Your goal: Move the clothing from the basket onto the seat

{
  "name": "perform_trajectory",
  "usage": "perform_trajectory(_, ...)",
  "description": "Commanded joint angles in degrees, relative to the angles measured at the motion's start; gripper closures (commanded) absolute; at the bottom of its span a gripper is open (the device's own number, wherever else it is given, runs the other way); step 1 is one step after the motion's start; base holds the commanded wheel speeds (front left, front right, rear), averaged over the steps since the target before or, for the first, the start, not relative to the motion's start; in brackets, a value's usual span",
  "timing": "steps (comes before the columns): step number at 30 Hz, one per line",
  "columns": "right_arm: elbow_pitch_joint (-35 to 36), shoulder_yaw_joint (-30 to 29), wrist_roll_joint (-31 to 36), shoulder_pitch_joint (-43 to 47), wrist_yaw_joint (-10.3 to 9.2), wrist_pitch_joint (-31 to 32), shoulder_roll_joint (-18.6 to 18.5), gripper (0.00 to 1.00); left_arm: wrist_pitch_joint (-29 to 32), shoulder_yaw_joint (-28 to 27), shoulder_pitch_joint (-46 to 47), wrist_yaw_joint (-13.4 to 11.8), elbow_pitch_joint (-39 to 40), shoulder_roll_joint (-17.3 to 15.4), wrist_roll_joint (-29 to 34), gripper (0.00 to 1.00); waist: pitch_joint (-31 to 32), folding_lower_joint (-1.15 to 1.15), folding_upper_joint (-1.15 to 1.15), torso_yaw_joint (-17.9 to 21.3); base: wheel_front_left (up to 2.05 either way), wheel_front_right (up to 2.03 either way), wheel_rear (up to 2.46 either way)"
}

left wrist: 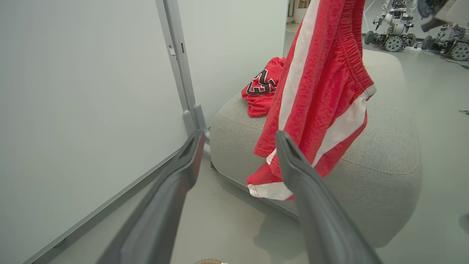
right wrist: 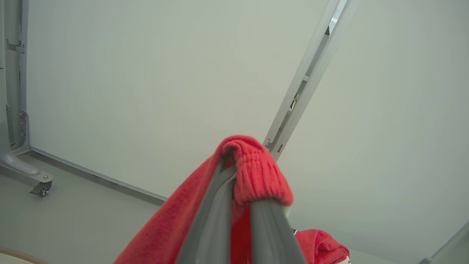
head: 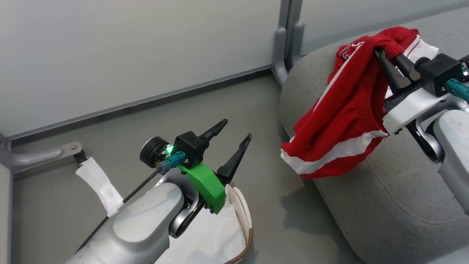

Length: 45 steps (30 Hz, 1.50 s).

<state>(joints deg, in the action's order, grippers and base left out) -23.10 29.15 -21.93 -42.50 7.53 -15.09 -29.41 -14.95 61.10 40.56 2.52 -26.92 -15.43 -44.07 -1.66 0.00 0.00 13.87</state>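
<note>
Above the seat, right pincer clamps red shorts; left pincer gapes empty.

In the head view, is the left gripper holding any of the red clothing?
No: the left gripper stands with its jaws apart and nothing between them, away from the red shorts with white stripes.
</note>
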Motion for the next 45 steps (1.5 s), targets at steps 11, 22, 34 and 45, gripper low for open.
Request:
perform_trajectory(11, 2.6, -3.1, 1.2, 2.1, -0.08, 0.1, -0.1, 1.00, -0.3, -0.8, -0.9, 1.0, 1.0, 0.3, 4.4, 0.00, -7.4, 0.00, 0.00, 13.1, 0.00, 0.00, 0.00)
perform_trajectory(22, 3.5, -5.1, 2.9, -0.3, -0.08, 0.0, 1.5, 1.00, -0.3, 0.1, 1.5, 0.3, 1.6, -0.4, 7.5, 0.00, -11.7, 0.00, 0.00, 13.4, 0.00, 0.00, 0.00)
perform_trajectory(34, -2.5, -8.2, 4.3, -23.5, -0.08, 7.2, -5.7, 1.00, 0.8, 0.5, 3.5, -1.9, 5.3, -2.0, 9.6, 0.00, -19.7, 0.00, 0.00, 7.0, 0.00, 0.00, 0.00)
perform_trajectory(45, -10.4, -16.9, 4.4, -36.4, -0.08, 11.9, -16.1, 1.00, 2.2, 1.0, 6.8, -4.1, 11.8, -3.5, 12.6, 0.00, -28.8, 0.00, 0.00, -0.8, 0.00, 0.00, 0.00)
